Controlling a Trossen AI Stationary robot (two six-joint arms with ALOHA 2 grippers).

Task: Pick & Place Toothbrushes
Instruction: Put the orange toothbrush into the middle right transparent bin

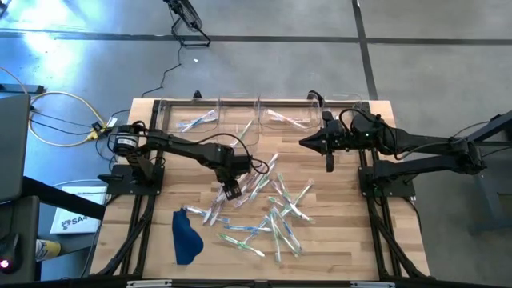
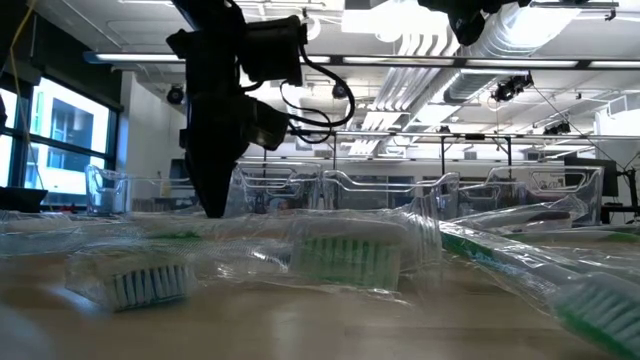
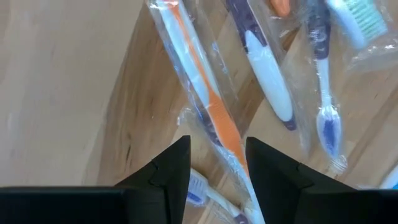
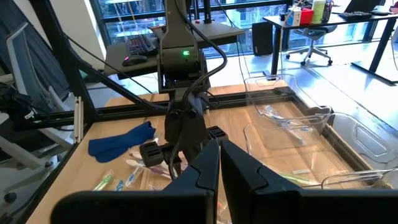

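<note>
Several toothbrushes (image 1: pixel 276 212) in clear wrappers lie scattered on the wooden table. My left gripper (image 1: pixel 232 192) points down at the pile's left end, its fingertips low at the table (image 2: pixel 212 205). It is open (image 3: pixel 217 146), with an orange-and-white wrapped toothbrush (image 3: pixel 211 112) running between its two fingers. My right gripper (image 1: pixel 304 144) hangs raised near the far bins, level and shut (image 4: pixel 219 162), with nothing in it. My left gripper's fingers (image 3: pixel 177 165) come from above, one on each side of the orange-and-white toothbrush's handle (image 3: pixel 227 140). That toothbrush lies on the table among others. Whether the fingers touch its wrapper I cannot tell.
Clear plastic bins (image 1: pixel 192 120) (image 1: pixel 284 120) stand in a row along the far edge, with a few toothbrushes in them. A dark blue cloth (image 1: pixel 186 236) lies near the front left. Bare wood shows at the table's near left (image 1: pixel 136 240) and far right (image 1: pixel 384 240).
</note>
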